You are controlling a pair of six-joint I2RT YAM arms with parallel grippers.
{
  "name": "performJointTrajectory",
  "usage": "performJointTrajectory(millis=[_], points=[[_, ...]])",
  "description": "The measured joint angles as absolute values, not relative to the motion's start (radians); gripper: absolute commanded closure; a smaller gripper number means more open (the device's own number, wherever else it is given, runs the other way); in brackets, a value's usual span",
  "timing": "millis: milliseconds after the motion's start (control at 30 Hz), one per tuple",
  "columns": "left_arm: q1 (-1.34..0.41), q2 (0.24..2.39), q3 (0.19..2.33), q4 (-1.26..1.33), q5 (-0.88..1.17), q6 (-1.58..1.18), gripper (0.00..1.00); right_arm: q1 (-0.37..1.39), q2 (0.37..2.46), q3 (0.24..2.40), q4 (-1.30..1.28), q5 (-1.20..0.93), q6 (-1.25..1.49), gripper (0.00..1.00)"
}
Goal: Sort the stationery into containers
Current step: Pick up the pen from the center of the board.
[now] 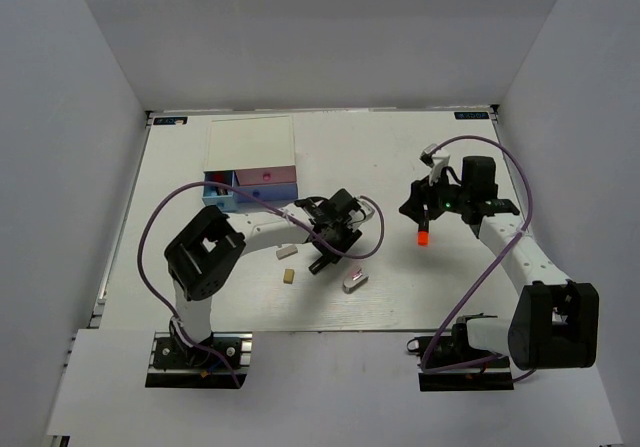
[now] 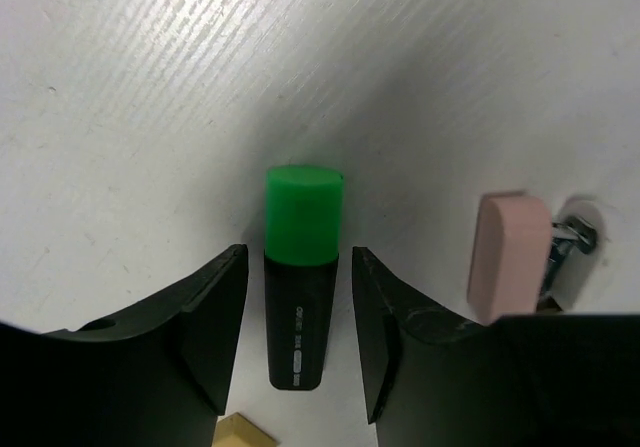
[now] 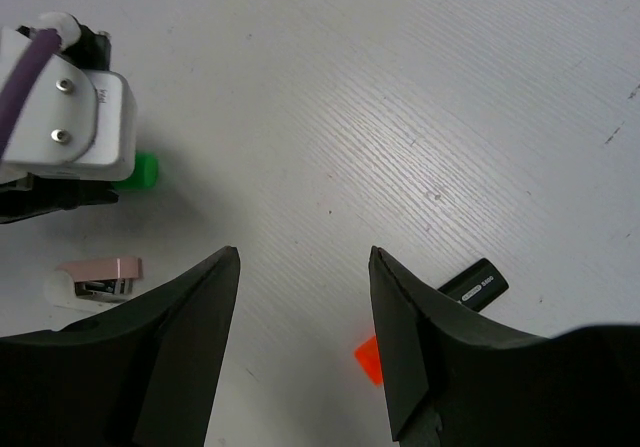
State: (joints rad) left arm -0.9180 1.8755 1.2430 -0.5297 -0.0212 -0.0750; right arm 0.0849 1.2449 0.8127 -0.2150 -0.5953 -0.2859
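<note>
Drawer box point(image 1: 250, 145) sits far-left on the surface point(image 1: 450, 287), white top, pink and blue fronts on the near side. Nothing lies between it and the left arm's elbow.

Left claw point(image 2: 300, 255) is right of the box, pointed down at the surface, jaws apart. The green marker point(image 2: 302, 277) lies flat between the fingers point(image 2: 215, 317), green cap pointing away from the wrist and black body running back into the gap. There's a thin sliver of surface on each side, so no grip on it. In the top view this claw point(image 1: 322, 259) hides all but the marker's black end.

Right claw point(image 3: 303, 257) is well apart on the right side, jaws spread, nothing in them. The orange-red marker point(image 3: 475, 282) lies on the surface under its right finger: black body pokes out on the outer side, orange end shows just inside that finger. From above, the marker point(image 1: 423, 233) sits just on the near side of the right claw point(image 1: 420, 213).

White-pink oblong piece point(image 2: 510, 255) lies just beside the left claw's right finger, outside the jaws, close enough to crowd that side; can't tell if it touches.

Tan eraser point(image 1: 288, 276) lies near the left claw on its other side. Grey-white eraser point(image 1: 287, 252) is just beyond it, toward the box. Both sit clear of the jaws.
</note>
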Motion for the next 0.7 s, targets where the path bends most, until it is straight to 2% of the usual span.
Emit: performJointTrajectory(millis=[100, 233, 267, 367, 433, 467, 533, 700], points=[[-0.925, 1.902, 1.249, -0.534, -0.043, -0.075, 0.47, 0.076, 1.244, 0.809, -0.215, -0.606, -0.281, 0.39], [-0.933, 1.908, 1.255, -0.533, -0.054, -0.075, 0.58, 0.065, 1.244, 0.805, -0.215, -0.611, -0.278, 0.39], [-0.933, 1.909, 1.256, -0.533, -0.055, -0.077, 0.67, 0.064, 1.244, 0.805, -0.215, -0.613, -0.276, 0.39], [-0.934, 1.910, 1.258, -0.532, -0.061, -0.086, 0.78, 0.059, 1.244, 0.802, -0.215, -0.619, -0.276, 0.39], [-0.931, 1.907, 1.255, -0.524, -0.063, -0.102, 0.83, 0.058, 1.243, 0.802, -0.215, -0.626, -0.278, 0.39], [-0.928, 1.901, 1.250, -0.514, -0.063, -0.113, 0.91, 0.057, 1.242, 0.800, -0.215, -0.632, -0.281, 0.40], [-0.923, 1.871, 1.225, -0.486, -0.064, -0.141, 1.00, 0.056, 1.234, 0.789, -0.215, -0.640, -0.294, 0.42], [-0.887, 1.655, 1.155, -0.427, -0.135, -0.247, 1.00, 0.054, 1.210, 0.745, -0.216, -0.678, -0.332, 0.48]])
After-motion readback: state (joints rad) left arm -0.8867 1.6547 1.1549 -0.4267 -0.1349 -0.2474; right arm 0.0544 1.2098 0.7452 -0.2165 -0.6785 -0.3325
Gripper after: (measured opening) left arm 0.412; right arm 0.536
